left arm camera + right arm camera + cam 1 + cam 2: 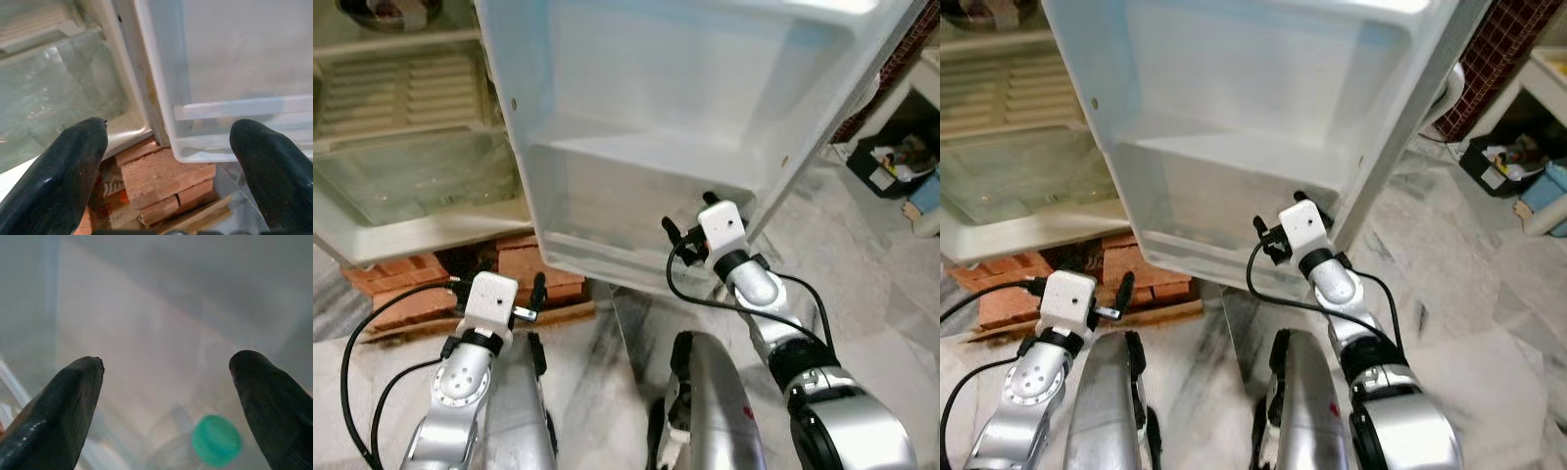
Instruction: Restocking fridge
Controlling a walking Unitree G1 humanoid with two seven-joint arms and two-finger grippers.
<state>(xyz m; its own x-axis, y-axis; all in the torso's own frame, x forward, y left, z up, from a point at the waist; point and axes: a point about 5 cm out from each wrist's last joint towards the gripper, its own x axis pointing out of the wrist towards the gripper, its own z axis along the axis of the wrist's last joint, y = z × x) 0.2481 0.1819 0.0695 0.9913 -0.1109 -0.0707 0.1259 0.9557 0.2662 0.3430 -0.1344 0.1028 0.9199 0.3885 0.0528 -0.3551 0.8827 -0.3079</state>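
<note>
So the fridge door (685, 117) is swung wide open, with its bottom door shelf (607, 211) right in front of the robot, and down in that shelf you can make out a bottle with a green cap (216, 440), blurry through the clear plastic, seen from the right wrist camera. The right pincer (166, 406) is pushed up at the lower edge of the door shelf, fingers spread wide with nothing between them, the green cap sitting just past the fingertips (73, 396). In the head view that same right pincer (690, 233) is tucked against the door's lower corner. The left pincer (536, 294) hangs lower and off to the left, also spread wide and empty, pointing at the gap between the fridge body and the door. Left of the door the fridge interior shows a clear crisper drawer (406, 186) with a slatted shelf (401, 88) above it. The fridge sits on a stack of red bricks (524, 264) on a wooden board (480, 318), all on a marble floor (881, 313). Over on the right there's a dark box of clutter (891, 162) on the floor.
</note>
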